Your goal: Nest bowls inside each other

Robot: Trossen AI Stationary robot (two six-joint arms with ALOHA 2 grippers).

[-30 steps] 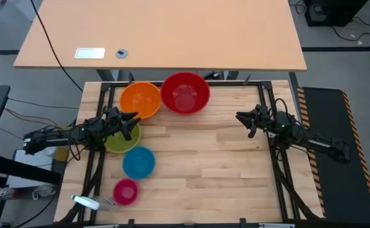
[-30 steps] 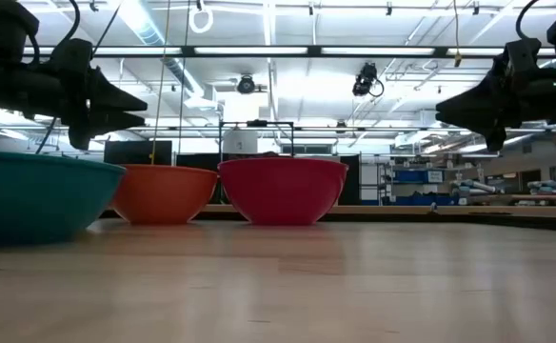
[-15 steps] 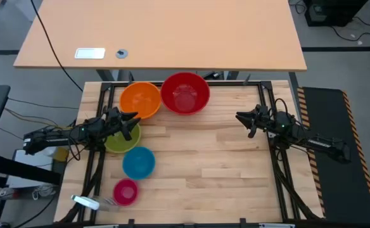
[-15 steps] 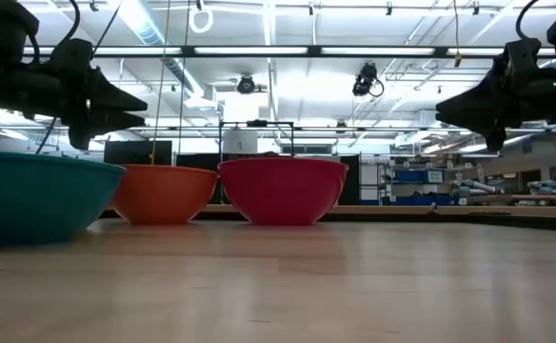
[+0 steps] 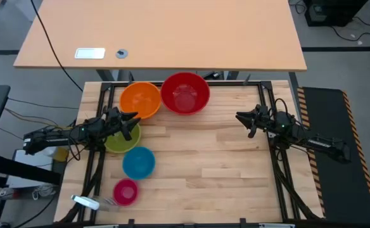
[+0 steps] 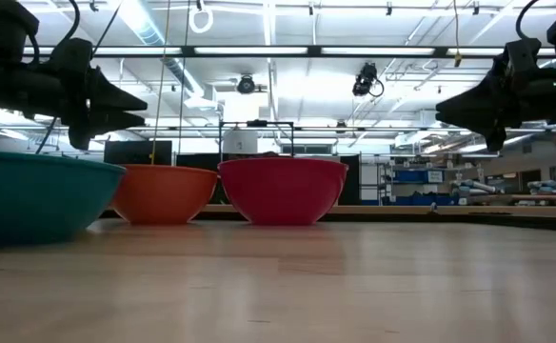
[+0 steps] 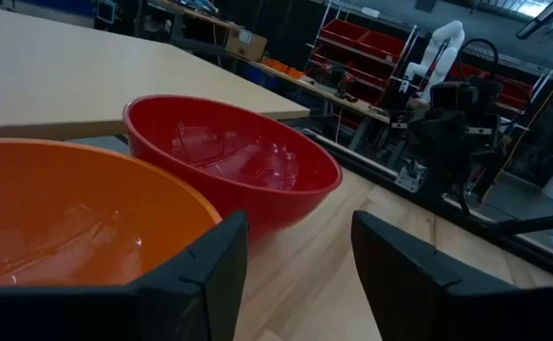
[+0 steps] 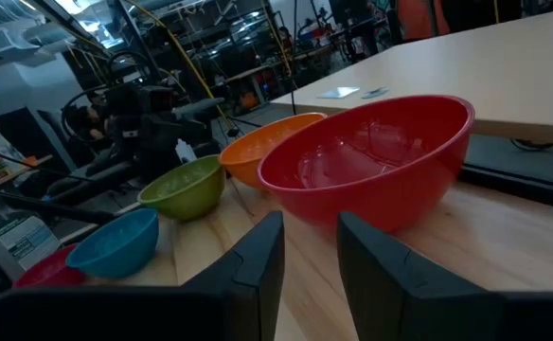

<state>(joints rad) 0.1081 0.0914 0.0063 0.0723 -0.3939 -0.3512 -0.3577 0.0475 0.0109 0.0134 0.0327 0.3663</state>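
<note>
Wooden table (image 5: 223,158); five separate empty bowls (image 5: 185,93)

Two slender dark jointed arms with thin black cables trailing along the links. Left tool (image 5: 132,120) and right tool (image 5: 241,118) matte black, each ending in two flat, tapered fingers (image 7: 210,275) with blunt, squared edges.

Five separate bowls (image 5: 138,162) on table (image 5: 223,158)

Five bowls upright, none nested: red bowl (image 5: 185,93) touching orange bowl (image 5: 140,100); curving away from orange: yellow-green bowl (image 5: 118,140), blue bowl (image 5: 138,162), pink bowl (image 5: 125,191).
</note>
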